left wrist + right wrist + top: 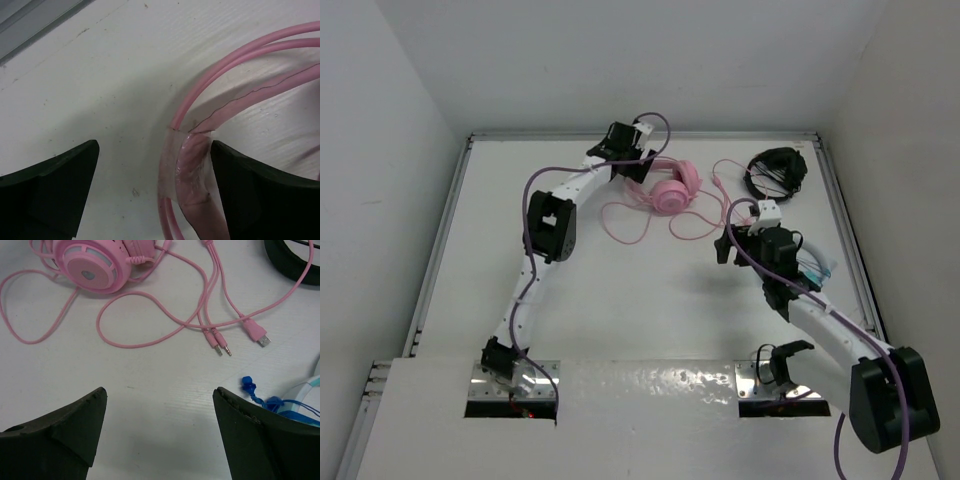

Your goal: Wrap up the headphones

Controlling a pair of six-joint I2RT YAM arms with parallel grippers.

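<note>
The counter (pixel 620 300) carries the headphones (pixel 672 186) at its far middle. One earcup (pixel 95 265) faces up, and the cable (pixel 625 222) sprawls in loose loops toward the near side. None of it looks wound yet, so the step in hand seems to be steadying the set and picking up the cable.

To do that well, the left arm should close squarely on the headband (pixel 192 165) rather than on the thin tubes beside it, firmly enough that the set cannot swivel. The right arm would do better to take the cable near its free end than mid-loop, so each turn draws in slack instead of tightening a tangle. The cable should be lifted clear before it is swung, and kept away from the black headphones (pixel 778 170) at the far right and the blue and white cord (pixel 295 400) beside the right arm.

The left end effector (pixel 154 160) stands wide and holds nothing. The headband passes between its fingers, close against the right one and well apart from the left one.

The right end effector (pixel 159 405) is also wide and empty, with only bare counter between its fingers. The nearest loop of cable lies just ahead of it. The two small plugs (pixel 219 346) and the flat plug (pixel 257 335) lie ahead and slightly right. The earcup is farther off to the left.
</note>
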